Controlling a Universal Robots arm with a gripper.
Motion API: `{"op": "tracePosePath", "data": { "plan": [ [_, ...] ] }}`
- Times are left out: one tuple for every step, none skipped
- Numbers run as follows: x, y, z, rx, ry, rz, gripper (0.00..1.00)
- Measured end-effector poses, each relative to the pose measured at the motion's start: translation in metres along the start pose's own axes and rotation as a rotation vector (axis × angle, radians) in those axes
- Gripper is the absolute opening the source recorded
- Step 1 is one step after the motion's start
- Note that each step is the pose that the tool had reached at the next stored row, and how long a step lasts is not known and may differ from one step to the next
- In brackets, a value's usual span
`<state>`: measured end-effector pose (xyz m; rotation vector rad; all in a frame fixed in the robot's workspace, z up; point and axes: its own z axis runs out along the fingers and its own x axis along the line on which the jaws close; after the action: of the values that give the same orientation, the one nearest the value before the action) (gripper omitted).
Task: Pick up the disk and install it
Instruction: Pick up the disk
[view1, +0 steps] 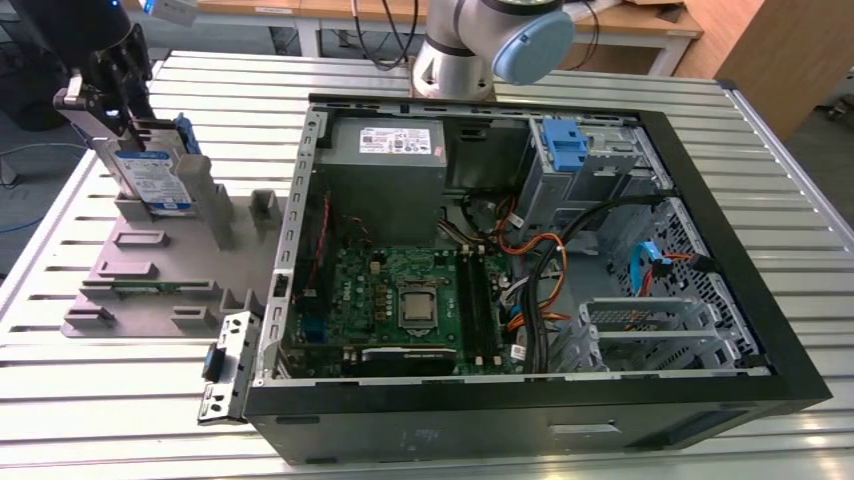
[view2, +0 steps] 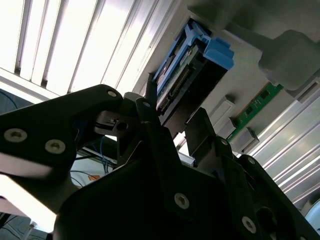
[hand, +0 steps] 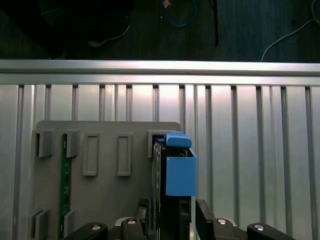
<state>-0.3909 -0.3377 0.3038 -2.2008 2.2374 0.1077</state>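
**Pincer open around disk, disk upright at stand**

Pincer (hand: 173, 210) is part open around the disk (view1: 152, 180). Black metal fingers (hand: 202, 215) sit one per side, not gripping, a gap visible. The disk is seated in the stand.

Disk: flat rect slab, silver-grey metal, white/blue label on the broad face, blue plastic rails (hand: 180, 175). It stands on edge at the end of the stand (view1: 154, 270) toward the top of the exterior view, on that view's left.

Stand: matte grey moulded plastic, flat base w/ blocky upright posts and rect slots.

Counter (view1: 134, 400): slatted aluminium, shiny ribs.

Case (view1: 534, 425): open black sheet metal, just beside the stand on the exterior view's right.
- Green motherboard (view1: 400, 290).
- Grey PSU box (view1: 387, 150) w/ white sticker.
- Blue caddy (view1: 567, 145).
- Cable bundles.

Per view:
- Exterior view: gives the label face, the case and the arm (view1: 467, 45) behind it.
- First wrist view: looks down the disk's thin edge. Rail is boxy w/ a tab, and a green circuit strip (hand: 64, 185) sits in a stand slot.
- Second wrist view: disk's connector end (view2: 175, 90) w/ a pin row, bolted black pincer links in front.
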Motion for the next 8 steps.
{"op": "tracePosePath", "data": {
  "plan": [
    [0.0000,0.0000,0.0000,0.0000,0.0000,0.000,0.49],
    [0.0000,0.0000,0.0000,0.0000,0.0001,0.000,0.49],
    [0.0000,0.0000,0.0000,0.0000,0.0000,0.000,0.49],
    [0.0000,0.0000,0.0000,0.0000,0.0001,0.000,0.48],
    [0.0000,0.0000,-0.0001,0.0000,0.0001,0.000,0.48],
    [0.0000,0.0000,-0.0001,0.0000,0.0003,0.000,0.42],
    [0.0000,0.0000,-0.0001,-0.0001,0.0002,0.000,0.35],
    [0.0000,0.0000,-0.0001,0.0000,0.0002,0.000,0.35]
  ]
}}
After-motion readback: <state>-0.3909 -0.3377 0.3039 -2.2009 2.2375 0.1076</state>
